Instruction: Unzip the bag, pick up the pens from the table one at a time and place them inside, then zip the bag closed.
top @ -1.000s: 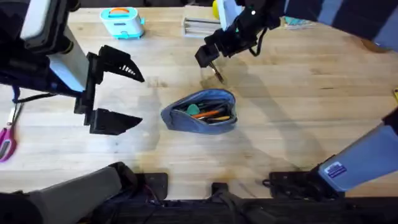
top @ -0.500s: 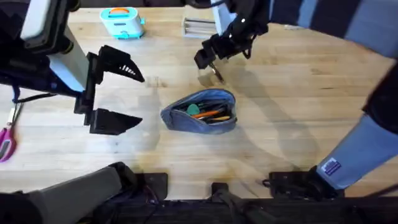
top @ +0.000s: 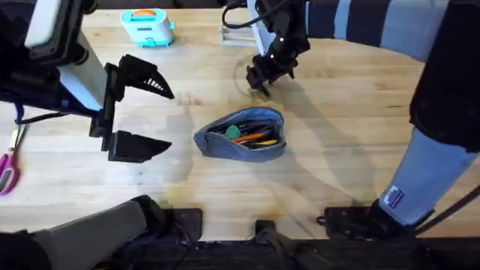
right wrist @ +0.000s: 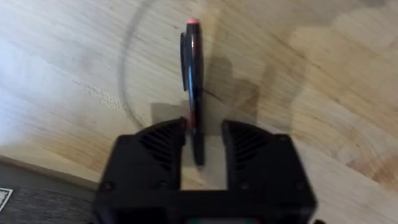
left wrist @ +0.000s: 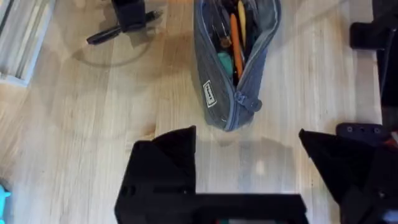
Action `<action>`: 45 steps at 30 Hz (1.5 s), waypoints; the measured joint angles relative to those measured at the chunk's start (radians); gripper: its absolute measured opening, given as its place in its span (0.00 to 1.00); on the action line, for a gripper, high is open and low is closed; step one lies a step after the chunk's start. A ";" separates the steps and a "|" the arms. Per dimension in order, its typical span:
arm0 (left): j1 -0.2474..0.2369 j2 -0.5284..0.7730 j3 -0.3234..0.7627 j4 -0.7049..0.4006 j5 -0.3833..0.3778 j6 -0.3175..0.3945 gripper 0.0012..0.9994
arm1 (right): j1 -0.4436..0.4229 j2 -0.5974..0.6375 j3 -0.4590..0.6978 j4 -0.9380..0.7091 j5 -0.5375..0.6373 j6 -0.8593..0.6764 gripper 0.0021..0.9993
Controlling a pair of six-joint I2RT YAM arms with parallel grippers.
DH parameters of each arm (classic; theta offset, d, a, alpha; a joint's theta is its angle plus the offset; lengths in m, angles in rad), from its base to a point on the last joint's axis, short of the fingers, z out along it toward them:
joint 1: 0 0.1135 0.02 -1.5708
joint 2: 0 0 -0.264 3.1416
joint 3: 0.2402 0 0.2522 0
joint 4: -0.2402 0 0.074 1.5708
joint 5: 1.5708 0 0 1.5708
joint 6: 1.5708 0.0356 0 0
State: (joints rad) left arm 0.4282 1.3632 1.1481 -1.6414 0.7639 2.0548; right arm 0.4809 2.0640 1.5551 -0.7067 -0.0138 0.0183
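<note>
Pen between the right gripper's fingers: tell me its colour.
Black pen with a small pinkish-orange end, clearest in the right wrist view.

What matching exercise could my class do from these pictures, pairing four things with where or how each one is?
Things:
1. bag
2. black pen
3. left tool
4. scissors

States:
A. wide open, holding nothing, left of the bag
B. at the table's left edge
C. unzipped, with an orange pen showing inside
D. between the fingers of the right tool, on the table behind the bag

Pairs: 1-C, 2-D, 3-A, 4-B
</note>
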 joint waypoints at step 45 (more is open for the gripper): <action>0.000 0.000 0.000 -0.004 0.000 0.000 0.99 | 0.002 -0.481 0.137 -0.350 -0.128 -0.724 0.03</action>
State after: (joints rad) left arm 0.4282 1.3632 1.1481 -1.6458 0.7639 2.0548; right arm 0.4834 1.5830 1.6920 -1.0568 -0.1417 -0.7057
